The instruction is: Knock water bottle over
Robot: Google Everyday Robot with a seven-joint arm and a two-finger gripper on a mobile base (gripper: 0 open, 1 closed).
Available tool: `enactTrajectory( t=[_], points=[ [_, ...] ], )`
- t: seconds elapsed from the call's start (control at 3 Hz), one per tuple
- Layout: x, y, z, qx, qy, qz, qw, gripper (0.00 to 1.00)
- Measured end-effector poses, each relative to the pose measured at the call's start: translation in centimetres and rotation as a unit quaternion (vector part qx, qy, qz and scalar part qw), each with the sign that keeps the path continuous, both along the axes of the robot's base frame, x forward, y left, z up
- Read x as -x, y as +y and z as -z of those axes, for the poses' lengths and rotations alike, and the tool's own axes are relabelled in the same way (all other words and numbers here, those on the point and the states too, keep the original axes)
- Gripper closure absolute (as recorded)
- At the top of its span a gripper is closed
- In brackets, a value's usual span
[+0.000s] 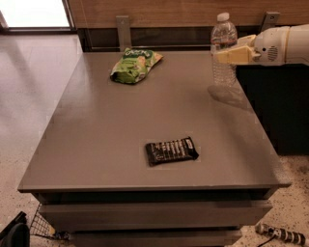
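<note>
water bottle [222,72]: upright at the worktop's [120,125] far right, not yet toppled.
gripper [227,55]: you have it against the bottle's side from the right, high enough to tip it; apart or together, you cannot tell.

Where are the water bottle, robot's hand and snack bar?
water bottle [224,75]: camera view, ribbed lower body
hand [228,50]: camera view, tip at the bottle, far right
snack bar [172,150]: camera view, wrapper's middle

The table [145,120] is plain grey. The bottle [223,72] is clear with a white cap. The gripper [228,52], up at the bottle by the table's far right edge, is pale yellow, and its arm [285,44] is white. The bag [135,65] is green with pale spots. The bar [171,150] is black with white marks. The wall [169,9] is brown wood.
</note>
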State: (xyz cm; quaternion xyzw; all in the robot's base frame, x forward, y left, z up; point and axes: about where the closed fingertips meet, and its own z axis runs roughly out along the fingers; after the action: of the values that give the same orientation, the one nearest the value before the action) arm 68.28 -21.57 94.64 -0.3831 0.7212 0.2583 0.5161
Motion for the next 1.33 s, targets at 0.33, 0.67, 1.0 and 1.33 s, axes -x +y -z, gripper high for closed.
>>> enactTrajectory(
  t=[0.33,0.67,1.0,1.33],
  points=[
    [0.3,0.5,-1.4,0.077,0.033,-0.011,0.9964,1.00],
    [0.6,0.6,-0.8,0.159,0.067,-0.008,0.9850,1.00],
    [0.6,0.3,0.7,0.206,0.090,0.000,0.9744,1.00],
    [0.4,-0.3,2.8,0.249,0.109,0.012,0.9623,1.00]
  ],
)
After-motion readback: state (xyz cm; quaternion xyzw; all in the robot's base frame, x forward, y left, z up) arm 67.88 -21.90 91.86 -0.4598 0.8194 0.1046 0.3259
